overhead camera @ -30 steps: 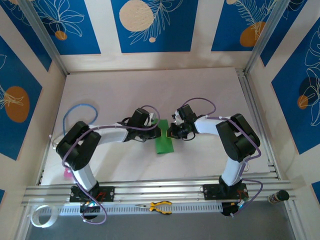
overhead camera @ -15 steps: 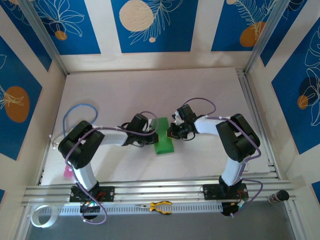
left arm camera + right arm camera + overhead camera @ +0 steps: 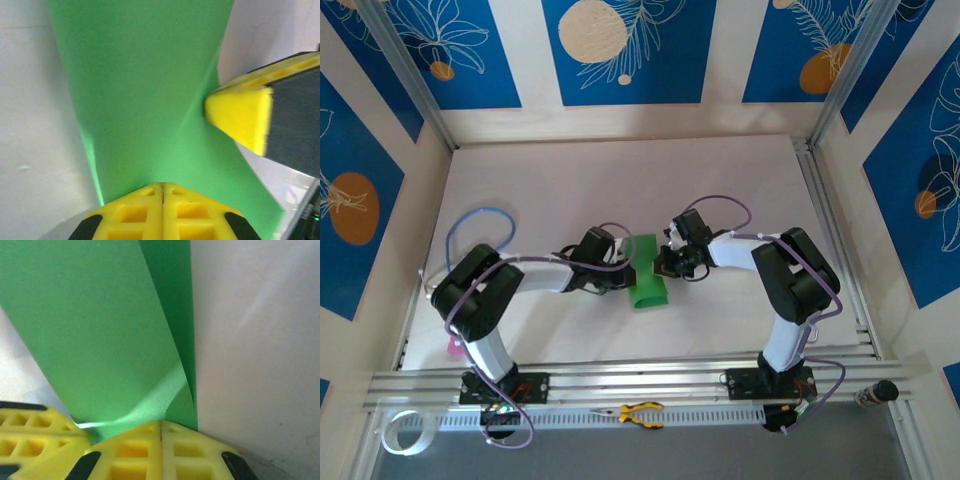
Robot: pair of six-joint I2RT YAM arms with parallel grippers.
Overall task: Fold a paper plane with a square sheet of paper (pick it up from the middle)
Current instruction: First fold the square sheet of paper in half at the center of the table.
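Nearest, well this side of the sheet of paper [image 3: 647, 278]: yellow-handled pliers [image 3: 641, 413], lying idle. Left of the sheet and nearer too: small pink object [image 3: 453, 346].

On the bench [image 3: 570, 180], the sheet itself. Green, apparently doubled over into a narrow strip, near end curling up.

At the sheet's left edge: left pincer [image 3: 623, 272], shut flush, with green running straight into the seam in the left wrist view. Judged pinched.

At the sheet's right edge, directly opposite: right pincer [image 3: 665, 264], likewise shut, with a soft fold rising from its tips in the right wrist view.

Probably gripped from both sides at mid-length to keep the two layers lined up while setting the centre crease. No dart shape yet, so early in the folding. Risk of thin paper buckling or slipping askew.

Beyond the sheet and to its left: loop of blue cable [image 3: 480, 225].
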